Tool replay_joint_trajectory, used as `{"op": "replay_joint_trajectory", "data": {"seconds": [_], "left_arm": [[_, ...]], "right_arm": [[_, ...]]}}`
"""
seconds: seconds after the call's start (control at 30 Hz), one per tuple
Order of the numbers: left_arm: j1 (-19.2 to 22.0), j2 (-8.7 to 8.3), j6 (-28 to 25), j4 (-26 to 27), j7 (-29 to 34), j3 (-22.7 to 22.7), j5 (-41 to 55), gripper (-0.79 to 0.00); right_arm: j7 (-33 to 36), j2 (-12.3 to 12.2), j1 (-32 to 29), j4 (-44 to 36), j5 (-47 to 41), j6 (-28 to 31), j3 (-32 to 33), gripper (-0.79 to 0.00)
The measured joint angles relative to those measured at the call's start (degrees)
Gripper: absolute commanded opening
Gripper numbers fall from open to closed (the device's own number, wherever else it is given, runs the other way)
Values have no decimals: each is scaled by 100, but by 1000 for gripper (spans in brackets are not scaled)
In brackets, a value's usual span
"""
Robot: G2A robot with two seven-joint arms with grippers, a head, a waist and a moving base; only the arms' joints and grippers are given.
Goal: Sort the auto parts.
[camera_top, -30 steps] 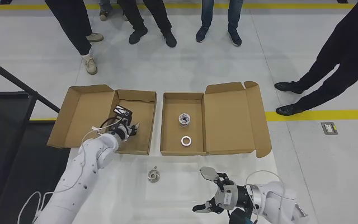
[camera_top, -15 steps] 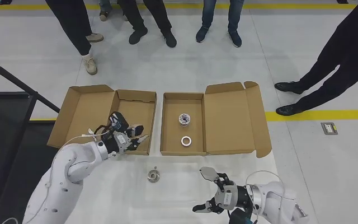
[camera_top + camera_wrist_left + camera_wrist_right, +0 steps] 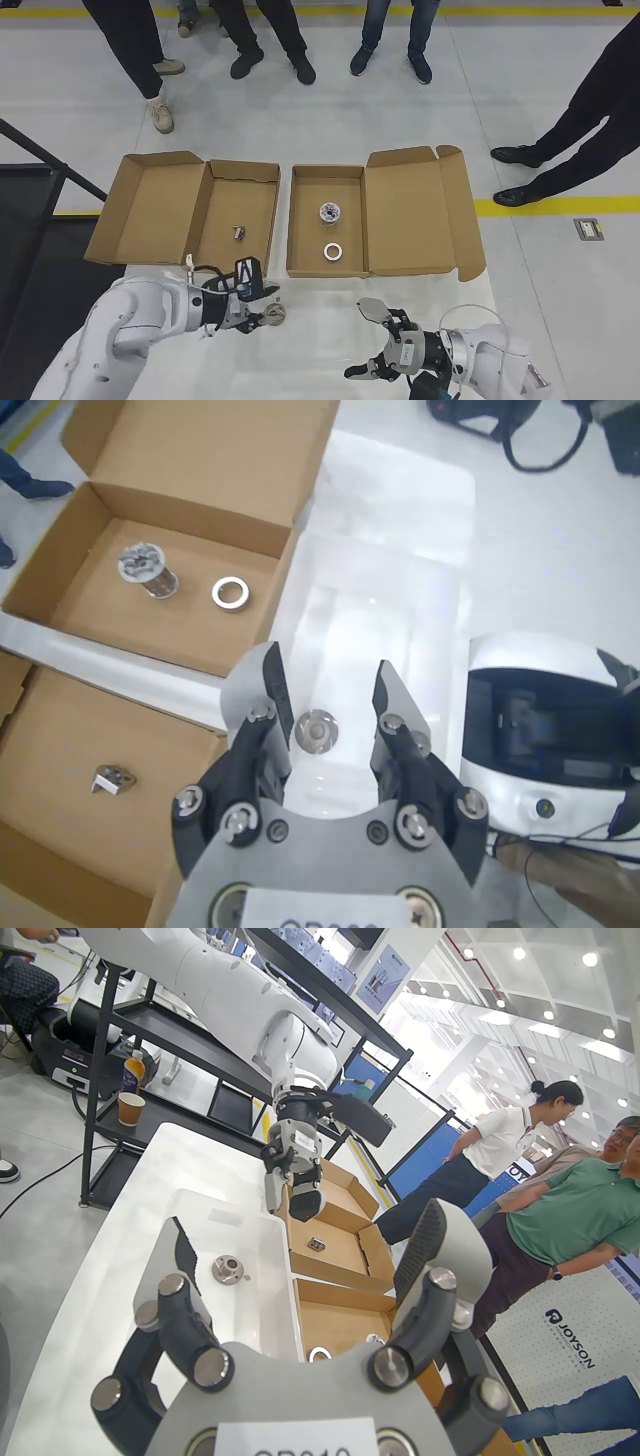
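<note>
A round flanged metal part lies on the white table in front of the boxes. My left gripper hangs open well above it. The left cardboard box holds a small metal bracket. In the right box stand a toothed cylinder and a metal ring. My right gripper is open and empty near the table's front edge.
Both boxes have their lids folded flat outward, one flap at the far left and one flap at the right. Several people stand on the floor beyond the boxes. A black rack stands beside the table.
My left arm has drawn back out of the left box, where the bracket now lies, and come to hover over the flanged part. The right arm has not moved.
</note>
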State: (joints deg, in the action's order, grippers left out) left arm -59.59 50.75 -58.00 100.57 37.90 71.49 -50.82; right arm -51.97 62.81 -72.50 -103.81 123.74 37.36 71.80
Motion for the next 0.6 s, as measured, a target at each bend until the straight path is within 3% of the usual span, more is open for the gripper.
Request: {"op": "replay_joint_trajectory", "data": {"seconds": [0.13,0.23,0.6], "left_arm": [[113,-127,0,48,361,-360,-303,-225],[245,-176,-1,5,529,-618,-563,0],[408,-195,-1,-82,521,-832,-725,0]], "right_arm": [[0,0,0,0,0,0,0,0],[0,0,0,0,0,0,0,0],[0,0,0,0,0,0,0,0]]}}
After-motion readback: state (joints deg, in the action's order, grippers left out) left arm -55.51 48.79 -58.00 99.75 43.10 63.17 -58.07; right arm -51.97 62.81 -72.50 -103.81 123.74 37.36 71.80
